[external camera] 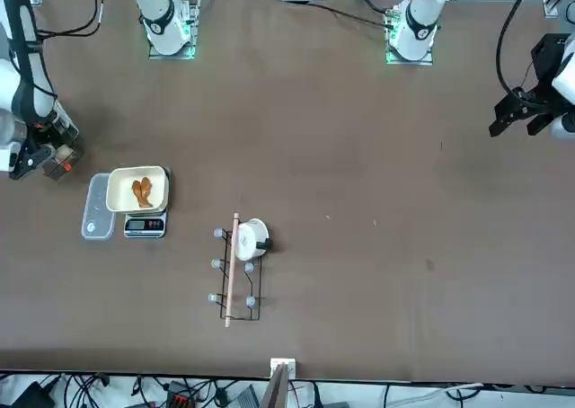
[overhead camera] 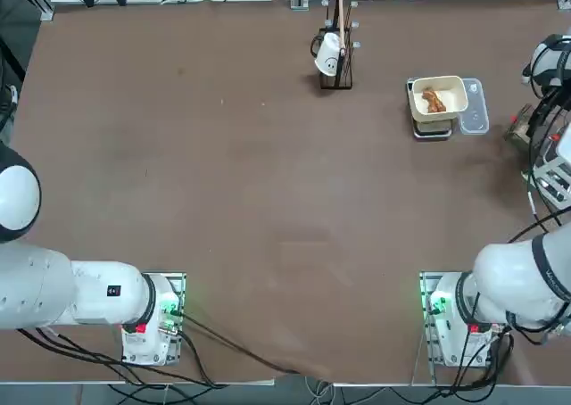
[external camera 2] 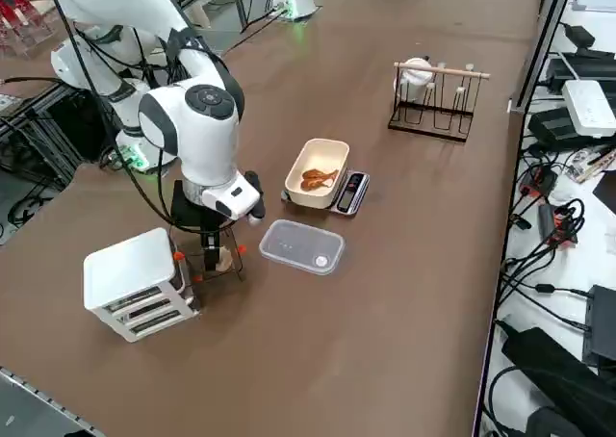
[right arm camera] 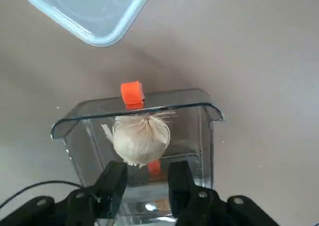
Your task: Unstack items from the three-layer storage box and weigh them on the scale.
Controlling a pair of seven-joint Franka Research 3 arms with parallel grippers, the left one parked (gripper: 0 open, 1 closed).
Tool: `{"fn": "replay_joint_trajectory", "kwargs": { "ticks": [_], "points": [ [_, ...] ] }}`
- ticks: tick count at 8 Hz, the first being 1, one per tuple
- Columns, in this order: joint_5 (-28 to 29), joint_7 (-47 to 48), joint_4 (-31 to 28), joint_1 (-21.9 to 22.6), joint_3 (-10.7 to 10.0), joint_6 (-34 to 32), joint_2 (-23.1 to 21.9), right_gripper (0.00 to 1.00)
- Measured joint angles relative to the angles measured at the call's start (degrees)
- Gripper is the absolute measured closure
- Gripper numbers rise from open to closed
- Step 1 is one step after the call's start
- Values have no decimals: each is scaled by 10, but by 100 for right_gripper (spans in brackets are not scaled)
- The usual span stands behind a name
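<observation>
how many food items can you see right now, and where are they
2. An orange-brown piece lies in the cream tray on the scale. A whitish garlic bulb sits in a clear drawer at the right gripper. The storage box may hide more.

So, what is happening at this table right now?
The right gripper is at a clear drawer beside the white storage box. A garlic bulb lies in the drawer. On the scale, the cream tray already holds orange-brown pieces. A clear lid lies nearby.
</observation>
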Motion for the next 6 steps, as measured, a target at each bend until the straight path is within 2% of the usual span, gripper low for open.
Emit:
{"fn": "replay_joint_trajectory", "kwargs": {
  "ticks": [2, 6],
  "points": [
    [33, 1, -1, 0, 1, 12, 0, 46],
    [36, 6, -5, 0, 1, 52, 16, 41]
  ]
}}
